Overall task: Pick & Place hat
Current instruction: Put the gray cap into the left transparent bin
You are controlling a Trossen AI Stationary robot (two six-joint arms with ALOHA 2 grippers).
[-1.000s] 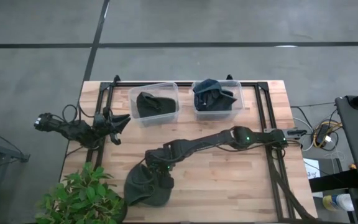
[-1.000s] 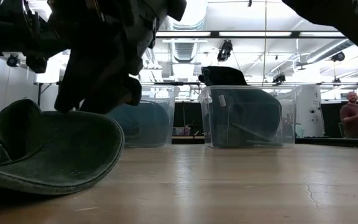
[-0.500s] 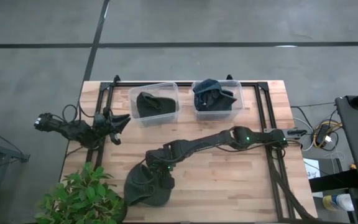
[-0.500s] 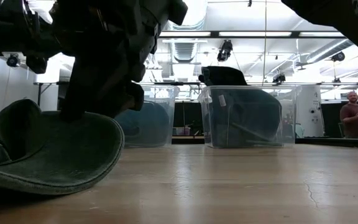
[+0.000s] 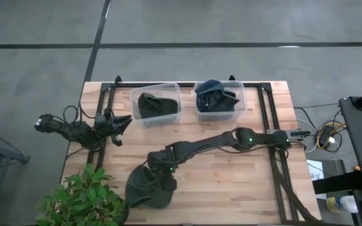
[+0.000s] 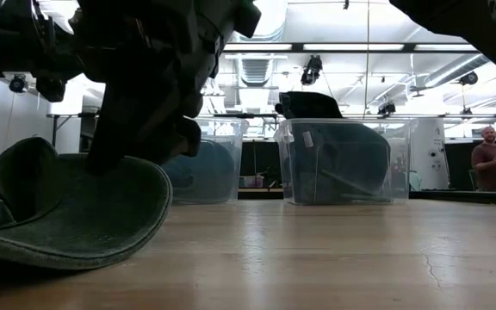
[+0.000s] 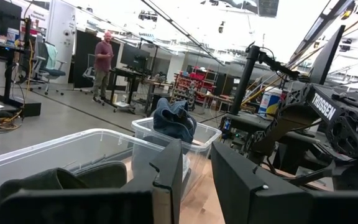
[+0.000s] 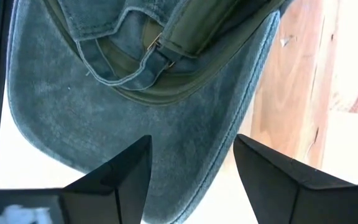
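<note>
The right gripper (image 5: 163, 174) has sunk a little lower over the last second: in the low view its dark bulk (image 6: 145, 86), which a second ago hung just clear of the brim, now reaches down to the brim of the hat (image 6: 67, 211), while from overhead its place over the table barely differs. The hat (image 5: 148, 187) lies upside down near the front edge of the table (image 5: 231, 182), just beside the potted plant (image 5: 80, 201), and has not shifted at all. In the right wrist view the two fingers stand wide apart, one finger (image 8: 114, 177) over the denim brim and the other out past its edge, with the inner band and its buckle (image 8: 157, 46) ahead of them (so nothing is gripped yet). That reads as the last part of the approach, with the brim's edge lined up between the fingers; closing on it looks like the next thing needed. The left gripper (image 5: 119, 123) waits at the table's left side near the first clear bin (image 5: 156, 104), its fingers parted a little and empty. Both bins already hold dark caps, the second bin (image 5: 219, 98) included.
</note>
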